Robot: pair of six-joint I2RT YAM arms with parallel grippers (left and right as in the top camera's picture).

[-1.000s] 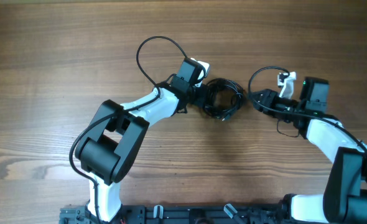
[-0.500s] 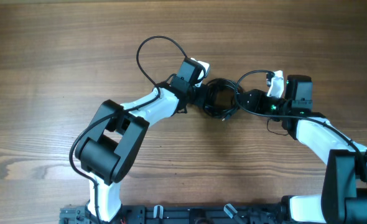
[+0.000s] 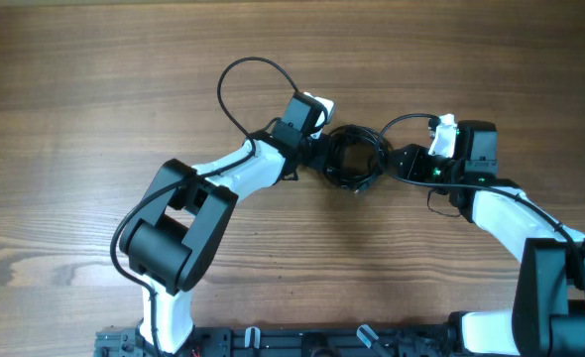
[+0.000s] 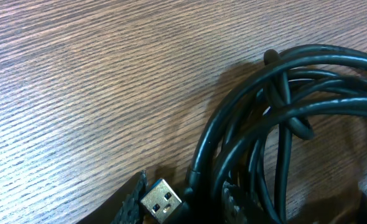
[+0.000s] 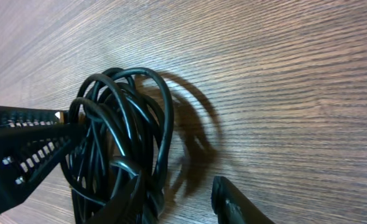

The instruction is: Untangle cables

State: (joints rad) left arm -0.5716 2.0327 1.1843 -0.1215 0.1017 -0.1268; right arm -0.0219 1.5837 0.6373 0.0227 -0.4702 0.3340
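Note:
The cables lie as a tangled black coil at the table's middle. My left gripper is at the coil's left edge, shut on the cables. In the left wrist view a silver USB plug and a thick strand sit between the fingers of the left gripper. My right gripper is at the coil's right edge. In the right wrist view the right gripper is open, one finger among the strands and the other over bare wood.
The wooden table stretches wide on all sides. The left arm's white links run down to its base at the front edge. The right arm comes in from the lower right. The left gripper's finger shows in the right wrist view.
My right gripper has come down at the coil's right edge. The left gripper and the coil have stayed put.

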